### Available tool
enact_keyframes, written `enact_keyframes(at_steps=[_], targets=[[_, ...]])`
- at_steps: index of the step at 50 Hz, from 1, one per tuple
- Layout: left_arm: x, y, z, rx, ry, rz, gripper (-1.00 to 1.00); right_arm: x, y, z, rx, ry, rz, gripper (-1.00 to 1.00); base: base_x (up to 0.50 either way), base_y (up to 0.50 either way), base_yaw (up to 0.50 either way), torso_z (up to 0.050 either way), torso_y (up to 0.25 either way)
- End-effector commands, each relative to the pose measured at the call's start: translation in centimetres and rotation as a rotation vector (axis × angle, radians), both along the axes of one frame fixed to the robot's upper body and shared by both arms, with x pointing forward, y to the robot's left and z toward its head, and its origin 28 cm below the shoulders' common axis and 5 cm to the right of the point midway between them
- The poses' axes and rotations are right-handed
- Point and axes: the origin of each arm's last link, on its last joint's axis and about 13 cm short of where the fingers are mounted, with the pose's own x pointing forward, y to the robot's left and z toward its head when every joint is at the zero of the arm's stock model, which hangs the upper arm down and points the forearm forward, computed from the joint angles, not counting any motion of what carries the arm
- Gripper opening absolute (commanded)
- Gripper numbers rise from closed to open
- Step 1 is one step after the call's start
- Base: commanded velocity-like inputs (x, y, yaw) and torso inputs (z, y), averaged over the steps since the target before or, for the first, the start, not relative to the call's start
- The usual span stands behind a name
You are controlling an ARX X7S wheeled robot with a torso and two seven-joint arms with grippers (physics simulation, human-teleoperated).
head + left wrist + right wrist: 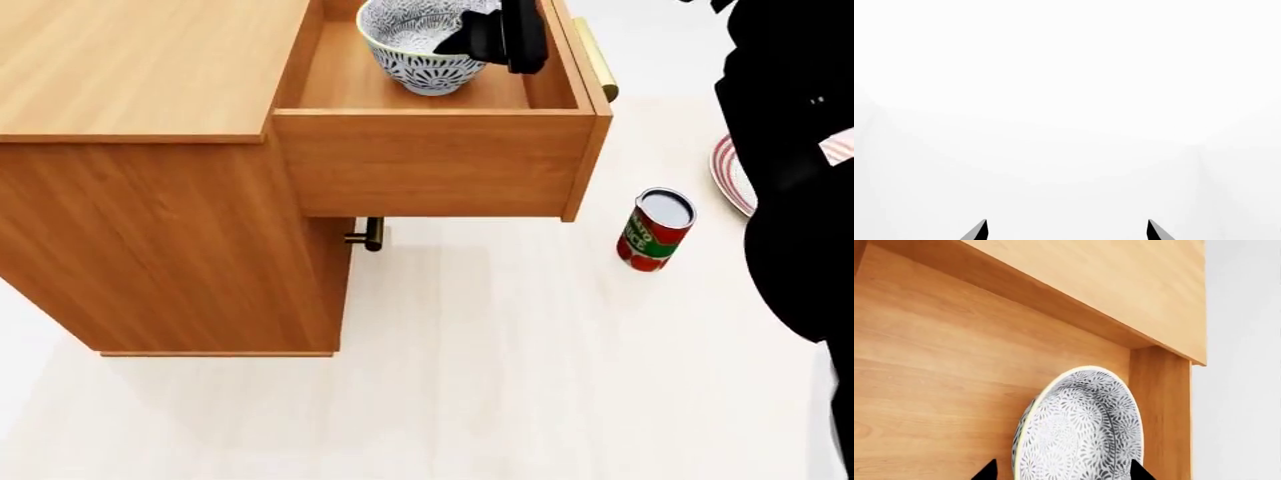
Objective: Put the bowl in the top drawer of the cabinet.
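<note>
With the deep blue-grey patterned ceramic bowl inside the open orange-brown wooden top drawer, I see right fingers open around its rim; left fingers apart.

Head cam looks down; right wrist close on bowl, shared; left sees blank.

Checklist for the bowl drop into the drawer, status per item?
1. Top drawer pulled out of the cabinet: ok.
2. Bowl over the drawer floor, inside its walls: ok.
3. Bowl resting on the floor, not hanging: cannot tell.
4. Right gripper at the bowl's rim, grip state: open; in the right wrist view only the fingertips show beside the bowl.
5. Left gripper open, holding nothing: ok.
6. Can on the floor clear of the drawer front: ok.
</note>
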Motion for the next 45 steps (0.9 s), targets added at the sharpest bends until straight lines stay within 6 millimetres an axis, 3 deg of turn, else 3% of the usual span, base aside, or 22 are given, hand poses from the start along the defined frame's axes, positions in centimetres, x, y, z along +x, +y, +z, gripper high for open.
enact_keyframes(at_steps=[1, 17, 31, 45], targets=[[0.0, 0.0, 0.1, -0.006, -0.006, -0.007, 1.00, -0.6, -0.1, 1.0, 0.006, -0.008, -0.002, 1.00, 0.00, 0.00, 0.00, 0.000, 0.000], [0.6, 0.2, -0.2, -0.021, -0.006, -0.017, 1.00, -3.2, -1.3, 5.2, 0.075, -0.159, 0.039, 1.00, 0.00, 0.00, 0.00, 0.000, 0.000], [0.9, -0.3, 0.0, -0.014, -0.009, -0.039, 1.00, -5.1, -4.2, 7.5, 0.260, -0.370, 0.051, 1.00, 0.00, 0.00, 0.00, 0.000, 0.000], [0.8, -0.8, 0.3, -0.006, -0.014, -0.035, 1.00, -10.0, -7.5, 4.2, 0.435, -0.516, 0.036, 1.00, 0.00, 0.00, 0.00, 0.000, 0.000]])
